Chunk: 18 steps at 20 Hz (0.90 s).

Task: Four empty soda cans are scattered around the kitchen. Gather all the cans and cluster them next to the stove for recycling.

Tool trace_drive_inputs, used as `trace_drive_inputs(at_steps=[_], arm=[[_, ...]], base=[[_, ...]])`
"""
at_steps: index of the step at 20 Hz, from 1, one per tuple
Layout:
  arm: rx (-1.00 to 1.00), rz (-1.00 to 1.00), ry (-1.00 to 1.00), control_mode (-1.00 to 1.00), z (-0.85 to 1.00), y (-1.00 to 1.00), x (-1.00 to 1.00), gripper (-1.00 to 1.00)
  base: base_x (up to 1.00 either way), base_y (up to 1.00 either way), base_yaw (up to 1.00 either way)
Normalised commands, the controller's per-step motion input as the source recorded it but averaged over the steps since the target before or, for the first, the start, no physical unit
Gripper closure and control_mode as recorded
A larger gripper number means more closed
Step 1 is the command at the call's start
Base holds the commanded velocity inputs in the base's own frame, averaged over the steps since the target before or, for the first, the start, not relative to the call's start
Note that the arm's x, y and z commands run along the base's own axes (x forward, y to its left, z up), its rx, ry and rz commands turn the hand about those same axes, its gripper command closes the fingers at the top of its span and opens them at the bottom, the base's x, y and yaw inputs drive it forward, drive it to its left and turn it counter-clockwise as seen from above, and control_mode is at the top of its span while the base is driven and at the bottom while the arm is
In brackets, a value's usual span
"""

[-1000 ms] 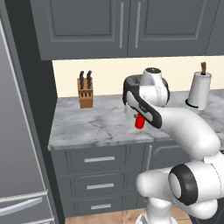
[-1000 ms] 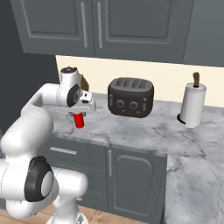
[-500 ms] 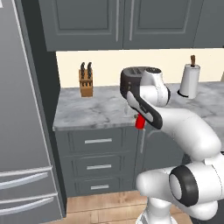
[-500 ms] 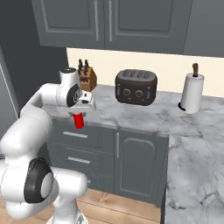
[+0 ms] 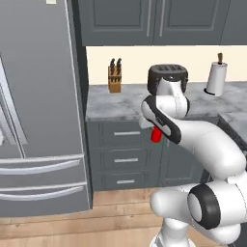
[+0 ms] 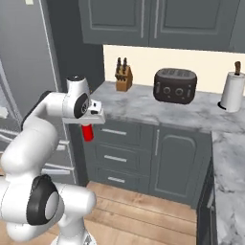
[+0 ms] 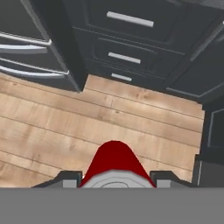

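A red soda can [image 5: 156,135] hangs upright under my gripper [image 5: 155,131], which is shut on it, out in front of the grey drawers and clear of the counter. From the right base view the same red can [image 6: 87,132] sits below the hand [image 6: 89,119], level with the top drawer. In the hand view the can [image 7: 113,162] rises between my fingertips [image 7: 70,178], with wooden floor far beneath it. The stove and the other cans are out of view.
The marble counter [image 6: 143,106] carries a knife block [image 6: 122,79], a dark toaster [image 6: 175,85] and a paper towel roll [image 6: 232,92]. A tall steel fridge [image 5: 34,111] stands to the left. Wooden floor [image 7: 65,118] lies in front of the drawers [image 5: 126,157].
The base has backed away from the counter, so the whole scene has shifted and shrunk. The red can stays held in the gripper and is now out over the floor.
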Motion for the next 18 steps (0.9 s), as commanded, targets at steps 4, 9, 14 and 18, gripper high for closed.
trace_drive_inputs(at_steps=[4,9,14,18], arm=[[0.0,0.0,0.0,1.0,0.0,0.0,0.0,1.0],[0.0,0.0,0.0,1.0,0.0,0.0,0.0,1.0],[0.0,0.0,0.0,1.0,0.0,0.0,0.0,1.0],[0.0,0.0,0.0,1.0,0.0,0.0,0.0,1.0]], base=[[-0.49,0.93,0.15],[-0.32,0.81,0.3],[-0.24,0.47,0.44],[-0.14,0.4,0.46]])
